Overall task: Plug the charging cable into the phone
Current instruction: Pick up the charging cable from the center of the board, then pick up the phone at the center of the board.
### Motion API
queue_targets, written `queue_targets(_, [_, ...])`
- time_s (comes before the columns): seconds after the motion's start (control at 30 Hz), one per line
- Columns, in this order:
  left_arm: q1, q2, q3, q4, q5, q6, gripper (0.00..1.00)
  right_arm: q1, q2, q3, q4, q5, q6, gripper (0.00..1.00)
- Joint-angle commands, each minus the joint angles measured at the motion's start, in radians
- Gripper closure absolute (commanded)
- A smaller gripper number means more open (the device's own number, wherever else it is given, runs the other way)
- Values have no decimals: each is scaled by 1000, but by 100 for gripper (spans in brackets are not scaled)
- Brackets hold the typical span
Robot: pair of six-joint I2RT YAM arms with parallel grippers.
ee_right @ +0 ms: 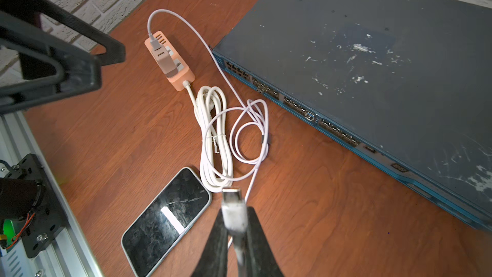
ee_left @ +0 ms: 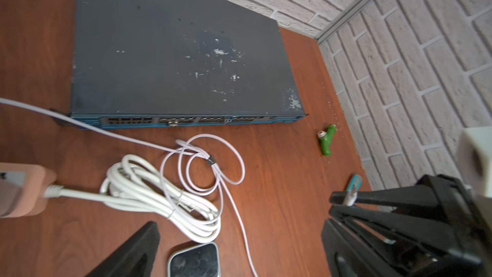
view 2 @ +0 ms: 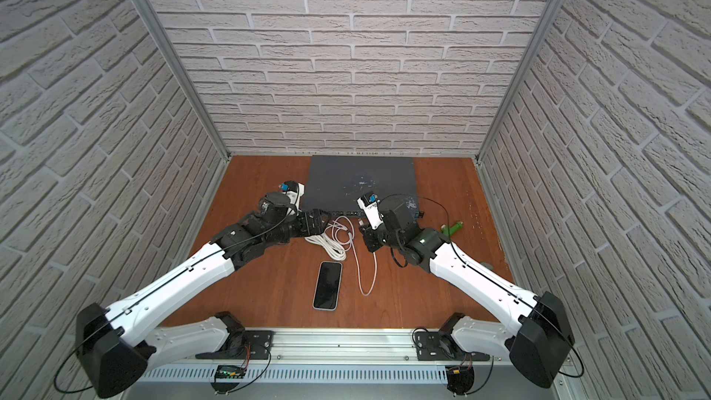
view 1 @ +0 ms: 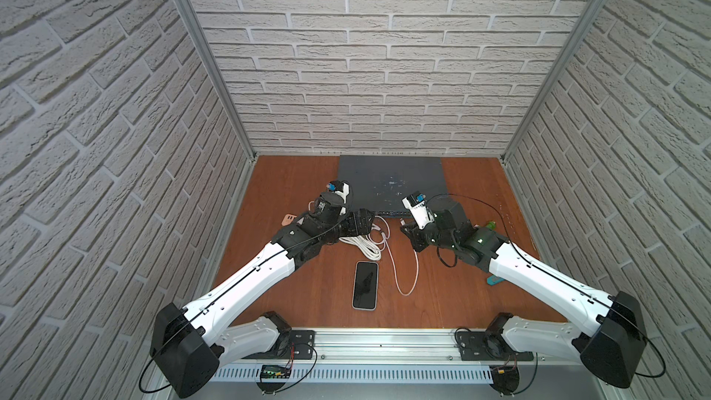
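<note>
Inside a brick-walled booth, the phone (view 1: 364, 284) lies flat on a wooden table (view 1: 315, 302) with nothing plugged in. The right claw (ee_right: 234, 222) pinches the charging cable (view 1: 408, 275) just behind its plug (ee_right: 231, 198), raised at the phone's 1 o'clock. The left claw (view 1: 361, 223) gapes empty at 12 o'clock. Carrying the plug over, aligning it and pushing it in are likely still to do.

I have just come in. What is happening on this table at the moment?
The right gripper holds the charging cable by its plug, pinched between its fingers. The left gripper is open and holds nothing. The phone lies flat, screen up, near the cable's slack, with nothing plugged into it yet.
</note>
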Motion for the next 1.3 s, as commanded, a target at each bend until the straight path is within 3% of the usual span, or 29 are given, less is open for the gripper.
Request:
queue_targets(0.0, [0,3,50,-179,-109,31,2,-11,-31,0,-33,48,1,97])
queue_targets(0.5, [-40,76,-3,-284,-192,-12,2,-12,-128,51,-114,59,-6,97])
queue_targets(1.27, [-247,342,71,-328,-255,-94,2,-12,-125,83,-241,155,17,97])
